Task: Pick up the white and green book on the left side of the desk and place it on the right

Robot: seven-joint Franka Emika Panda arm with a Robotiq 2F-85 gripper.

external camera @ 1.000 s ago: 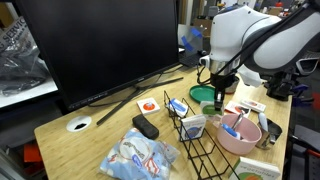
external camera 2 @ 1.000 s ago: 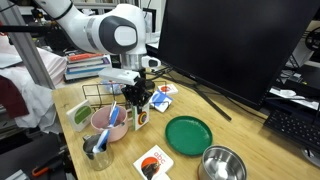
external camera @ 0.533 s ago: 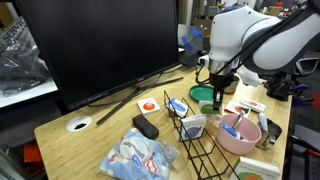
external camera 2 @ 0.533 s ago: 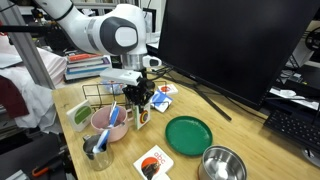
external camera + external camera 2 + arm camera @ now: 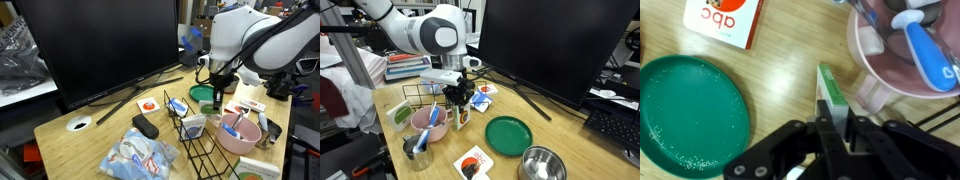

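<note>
Nothing is shifting since the frames of half a second and a second ago: the arm, the claw and the clutter on the desk (image 5: pixel 790 65) are sitting exactly as they were.

The book (image 5: pixel 830 88) is standing on edge between the claw's fingers, showing the wrist camera only its thin white-and-green edge. The claw (image 5: pixel 838 120) is closed narrowly around it, one finger pressing on each cover. Whether the book's lower edge is touching the wood or hanging just clear cannot be told.

Just ahead of the claw and to one side, the pink bowl (image 5: pixel 890 65) is crowding the book. To the other side the green plate (image 5: pixel 690 115) is lying near, and the abc card (image 5: pixel 725 20) is resting farther ahead.

By the look of it the grasp is made and the carry is the step in hand. The next move is probably calling for a straight lift (the bowl's rim is close) before travelling across to the right of the desk.

The wrist view is showing the book in the grip. In both exterior views the claw (image 5: pixel 218 90) (image 5: pixel 458 98) is hanging low beside the wire rack (image 5: pixel 415 95), hiding part of the book but showing the crowded desk.
</note>
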